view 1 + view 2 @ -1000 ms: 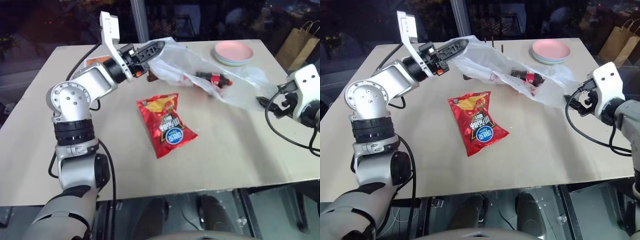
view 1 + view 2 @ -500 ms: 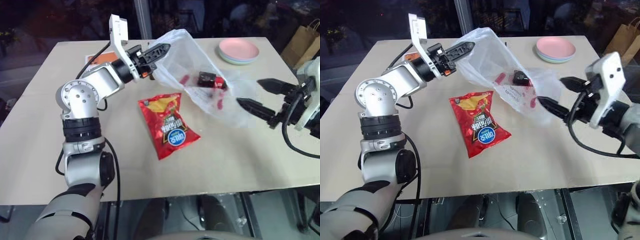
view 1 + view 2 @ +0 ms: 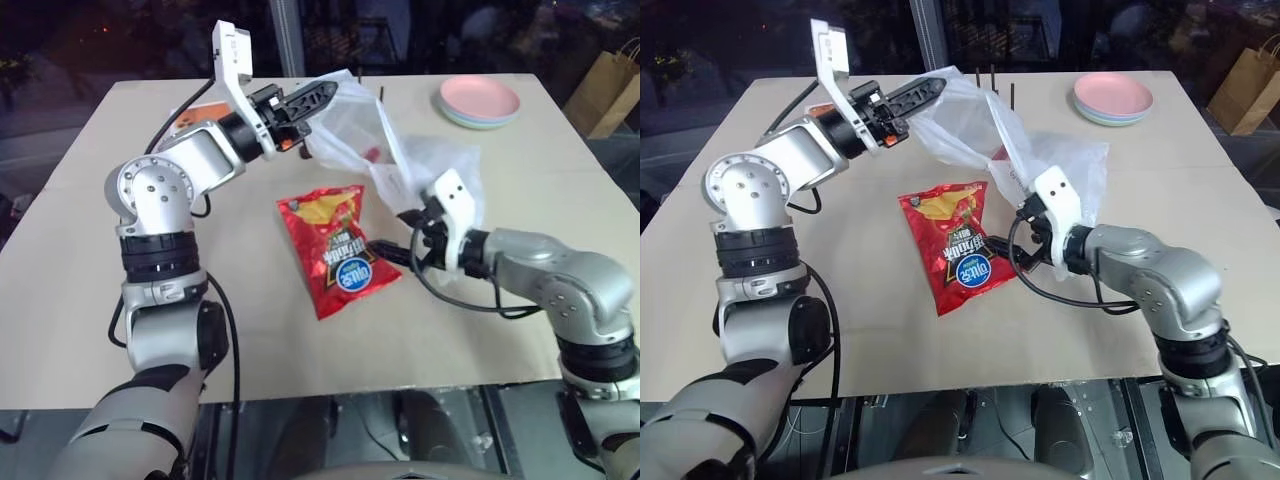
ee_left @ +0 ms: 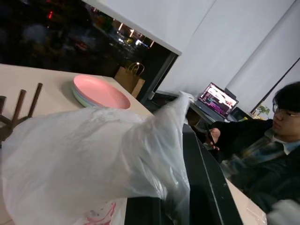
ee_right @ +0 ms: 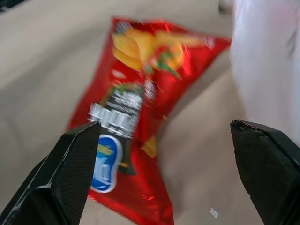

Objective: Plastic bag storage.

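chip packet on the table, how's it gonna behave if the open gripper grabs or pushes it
The chip packet looks puffed and glossy, so it is probably light and may slide across the smooth table when nudged. Its foil shows creases, so it will likely dent and crumple under the right gripper fingers rather than stay stiff. It lies flat, so rolling seems unlikely.

Soft overhead light falls evenly on the beige tabletop, while the surroundings at twelve o'clock stay dark. The glossy red chip packet is motion-blurred in the right wrist view, glinting faintly.
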{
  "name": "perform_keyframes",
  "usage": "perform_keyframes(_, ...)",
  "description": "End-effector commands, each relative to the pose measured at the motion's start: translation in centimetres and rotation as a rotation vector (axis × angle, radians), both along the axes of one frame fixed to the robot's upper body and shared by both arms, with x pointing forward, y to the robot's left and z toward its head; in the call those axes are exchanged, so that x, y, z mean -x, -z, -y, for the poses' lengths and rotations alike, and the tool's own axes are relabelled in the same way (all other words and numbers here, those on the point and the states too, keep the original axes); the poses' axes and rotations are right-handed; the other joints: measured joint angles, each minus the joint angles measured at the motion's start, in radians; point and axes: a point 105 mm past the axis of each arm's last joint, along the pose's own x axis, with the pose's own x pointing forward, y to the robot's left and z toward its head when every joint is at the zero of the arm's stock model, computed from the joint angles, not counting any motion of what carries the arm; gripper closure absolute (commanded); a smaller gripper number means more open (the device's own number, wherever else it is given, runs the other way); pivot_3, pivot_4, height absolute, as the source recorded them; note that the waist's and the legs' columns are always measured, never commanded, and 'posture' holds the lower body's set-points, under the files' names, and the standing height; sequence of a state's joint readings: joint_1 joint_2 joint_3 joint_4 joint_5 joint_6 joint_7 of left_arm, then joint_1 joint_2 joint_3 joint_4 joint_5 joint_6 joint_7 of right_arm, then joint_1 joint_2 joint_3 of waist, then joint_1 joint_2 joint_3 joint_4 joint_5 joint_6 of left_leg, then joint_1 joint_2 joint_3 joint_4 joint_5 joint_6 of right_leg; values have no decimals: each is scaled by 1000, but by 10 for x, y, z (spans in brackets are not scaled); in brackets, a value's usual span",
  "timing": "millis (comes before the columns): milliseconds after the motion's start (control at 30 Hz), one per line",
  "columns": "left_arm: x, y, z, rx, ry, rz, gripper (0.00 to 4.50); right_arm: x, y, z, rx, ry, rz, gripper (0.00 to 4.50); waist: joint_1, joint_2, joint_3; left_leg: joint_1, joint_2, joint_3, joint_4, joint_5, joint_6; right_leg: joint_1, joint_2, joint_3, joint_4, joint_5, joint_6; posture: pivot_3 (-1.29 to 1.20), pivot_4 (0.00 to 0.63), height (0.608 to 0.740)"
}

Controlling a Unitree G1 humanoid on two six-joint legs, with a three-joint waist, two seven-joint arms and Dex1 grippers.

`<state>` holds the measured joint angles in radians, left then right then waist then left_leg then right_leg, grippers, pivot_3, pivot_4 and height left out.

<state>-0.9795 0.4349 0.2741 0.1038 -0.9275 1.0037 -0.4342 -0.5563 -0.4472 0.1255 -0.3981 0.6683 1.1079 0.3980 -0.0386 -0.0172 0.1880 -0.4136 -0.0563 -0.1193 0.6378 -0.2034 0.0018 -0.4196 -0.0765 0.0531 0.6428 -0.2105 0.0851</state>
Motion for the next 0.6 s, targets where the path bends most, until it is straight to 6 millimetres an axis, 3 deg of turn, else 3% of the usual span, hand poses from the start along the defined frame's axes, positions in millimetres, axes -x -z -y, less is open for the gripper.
perform_keyframes(33,8,-12,-5,7,-6,54,4500,4,-1,-14,-60,-71,-14,33,0,0,0,0,0,0,0,0,0,0,0,0,0,0,0,0,150,740)
perform_keyframes(100,8,-12,-6,2,-16,54,4500,0,6,-21,-56,-75,-37,33,-1,0,0,0,0,-1,0,0,0,0,0,0,0,0,0,0,150,740)
perform_keyframes(167,9,-12,-8,-3,-21,55,4500,-5,11,-25,-56,-66,-42,560,-1,0,0,0,0,-1,0,0,0,0,0,0,0,0,0,0,150,740)
perform_keyframes(233,10,-10,-9,-14,-25,55,4500,-9,12,-27,-65,-62,-47,1314,-2,0,0,0,0,-1,0,0,0,0,0,0,0,0,0,0,150,740)
perform_keyframes(433,11,-5,-15,-67,-39,67,4500,-7,11,-30,-73,-90,-41,4356,-2,0,0,0,0,-1,0,0,0,-1,0,0,1,0,0,0,150,740)
perform_keyframes(600,7,2,-25,-131,-55,78,4500,13,3,-22,-117,-182,-38,4470,-1,0,0,0,0,-1,0,0,0,-1,0,0,0,0,0,0,150,740)
